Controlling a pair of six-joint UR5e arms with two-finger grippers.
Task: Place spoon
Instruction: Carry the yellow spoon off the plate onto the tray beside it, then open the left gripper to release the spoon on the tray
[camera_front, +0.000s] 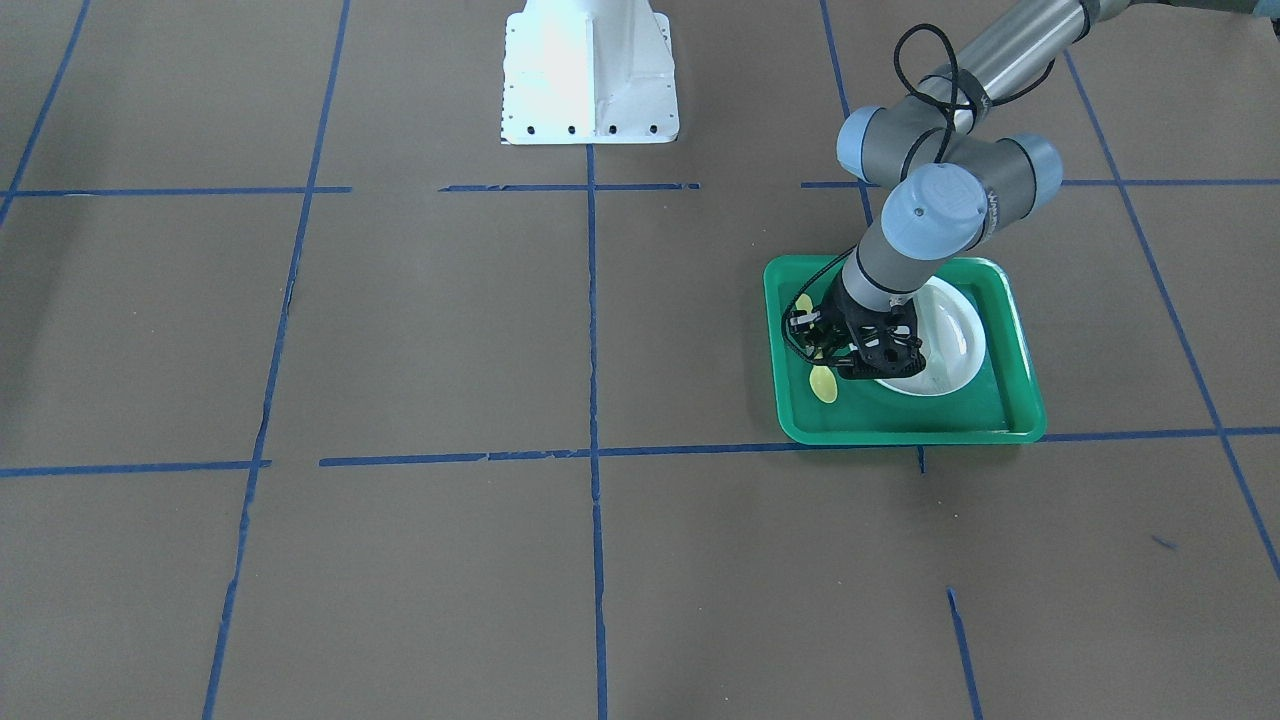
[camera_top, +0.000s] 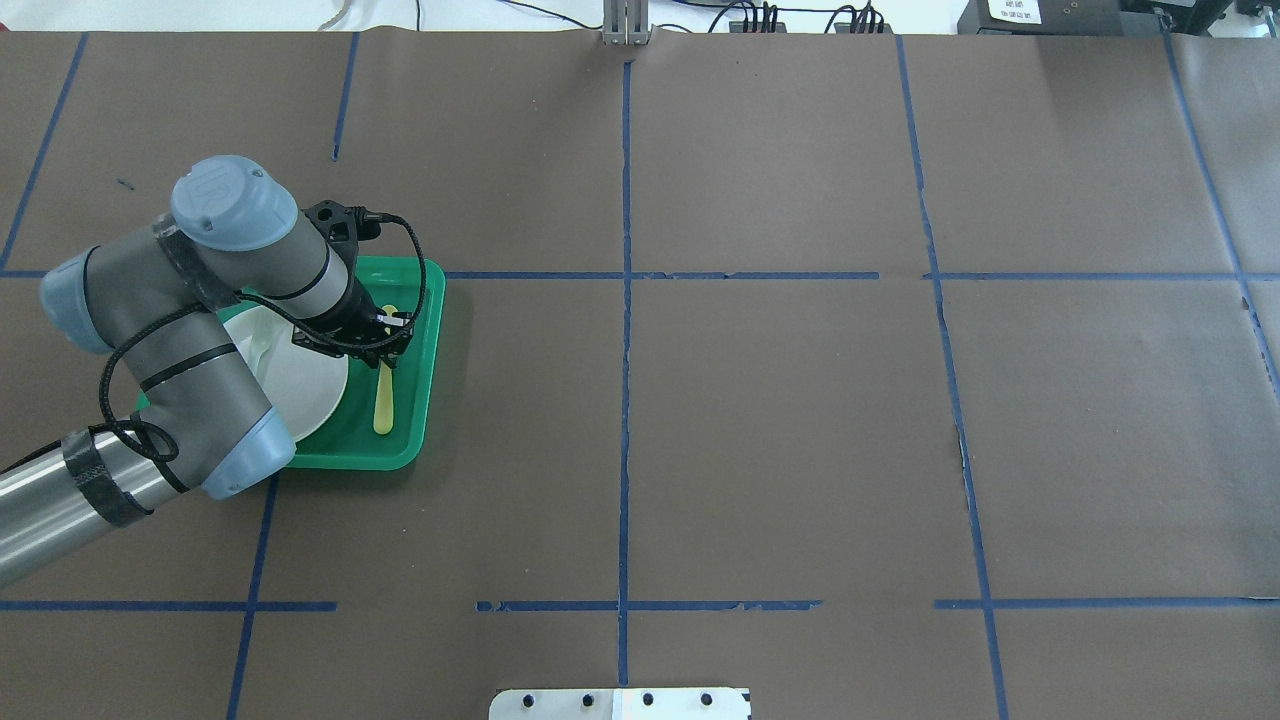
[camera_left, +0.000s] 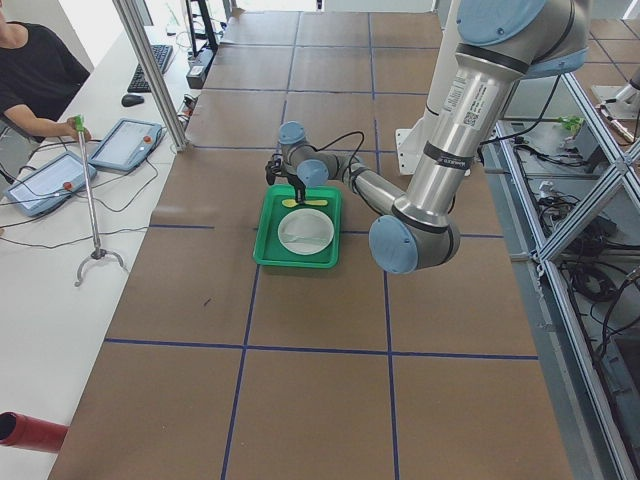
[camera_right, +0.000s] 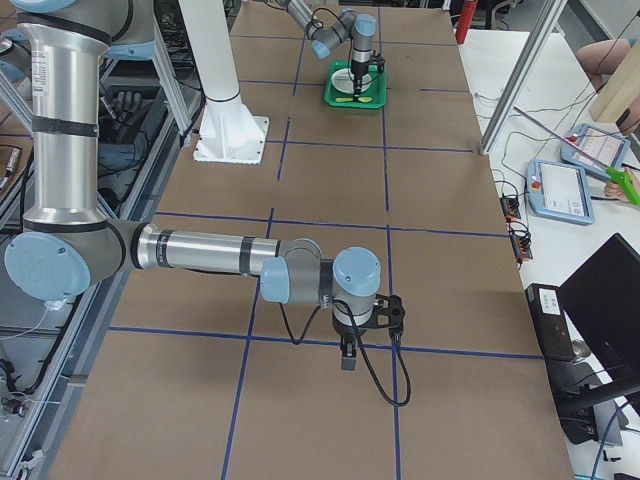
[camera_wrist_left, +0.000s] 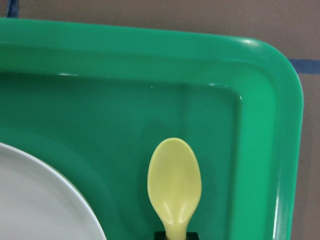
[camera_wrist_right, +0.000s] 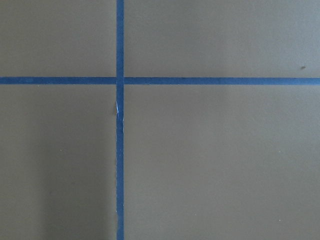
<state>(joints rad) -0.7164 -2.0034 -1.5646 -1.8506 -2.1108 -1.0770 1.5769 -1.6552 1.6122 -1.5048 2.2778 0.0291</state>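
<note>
The surface (camera_top: 800, 450) is brown paper divided by blue tape lines. The left arm (camera_top: 190, 340) reaches over the green tray (camera_top: 350, 458), and the right arm (camera_right: 200, 250) extends low over bare paper, well apart from the tray. The tray rests on the surface on the robot's left side and holds a white plate (camera_top: 310, 385). The spoon (camera_top: 384, 405) is inside the tray, just beside the plate on the side nearer the surface's middle; its bowl points away from the robot toward the tray's far rim and its handle points back toward the robot. Whether it touches the tray floor cannot be told. The left gripper (camera_top: 386, 362) stands directly over the spoon; in the left wrist view its jaws sit narrowly closed on the neck just behind the bowl. The right gripper (camera_right: 347, 355) points down at a tape crossing; the setting of its jaws cannot be told.
</note>
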